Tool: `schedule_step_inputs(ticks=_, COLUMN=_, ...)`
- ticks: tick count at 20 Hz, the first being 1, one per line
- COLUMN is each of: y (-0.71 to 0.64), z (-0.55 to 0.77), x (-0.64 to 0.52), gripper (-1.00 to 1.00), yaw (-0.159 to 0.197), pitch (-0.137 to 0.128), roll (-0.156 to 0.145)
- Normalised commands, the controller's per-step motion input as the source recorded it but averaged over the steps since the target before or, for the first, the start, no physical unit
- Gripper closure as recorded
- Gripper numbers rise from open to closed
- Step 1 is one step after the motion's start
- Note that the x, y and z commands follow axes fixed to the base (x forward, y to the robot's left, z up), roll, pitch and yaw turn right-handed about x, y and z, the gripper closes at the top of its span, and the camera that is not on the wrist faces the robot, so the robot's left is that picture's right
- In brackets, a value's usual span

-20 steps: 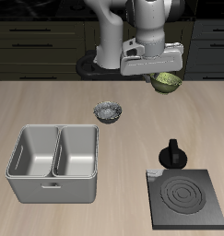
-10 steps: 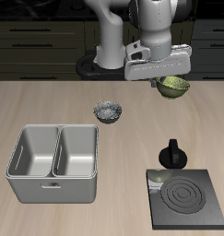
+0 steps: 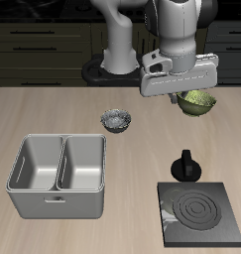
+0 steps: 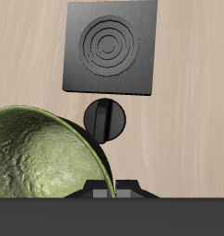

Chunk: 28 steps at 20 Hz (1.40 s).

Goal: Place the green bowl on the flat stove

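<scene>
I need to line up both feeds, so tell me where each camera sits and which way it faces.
Exterior view: in front and above, facing the table's back; shows the arm and end effector carrying the green bowl.
Wrist view: on the end effector, looking down at the table; shows the dark fingers at the green bowl's rim, the stove and the black knobbed object.
Shared: green bowl, flat stove, black knobbed object.

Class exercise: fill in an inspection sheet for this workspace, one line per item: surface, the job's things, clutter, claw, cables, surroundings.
Surface: pale wooden table, bare between the objects.
Job's things: green bowl held up in the claw, off the table, farther back than the stove; stove near the front edge, nothing on it.
Clutter: grey speckled bowl mid-table; two-compartment grey caddy, both compartments empty; black knobbed object just behind the stove.
Claw: claw gripping the bowl's rim, fingers mostly hidden.
Cables: nothing seen.
Surroundings: dark cabinets behind the table.
</scene>
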Motion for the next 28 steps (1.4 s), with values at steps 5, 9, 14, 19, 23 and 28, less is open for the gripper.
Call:
schedule_step_inputs(ticks=5, y=0.24, z=0.13, x=0.48, gripper=1.0, yaw=0.018, pitch=-0.037, roll=0.01)
schedule_step_inputs(ticks=9, y=0.16, z=0.12, x=0.59, gripper=1.0, yaw=-0.018, pitch=0.004, roll=0.004)
schedule_step_inputs(ticks=14, y=-0.01, z=0.16, x=0.47, gripper=1.0, yaw=-0.007, pitch=-0.029, roll=0.0)
schedule_step_inputs(ticks=19, y=-0.16, z=0.12, x=0.39, gripper=1.0, yaw=-0.006, pitch=-0.02, roll=-0.035)
schedule_step_inputs(ticks=23, y=-0.16, z=0.1, x=0.4, gripper=1.0, yaw=0.0, pitch=-0.017, roll=-0.016)
schedule_step_inputs(ticks=28, y=-0.1, z=0.09, x=0.4, gripper=1.0, yaw=0.02, pitch=-0.036, roll=-0.022)
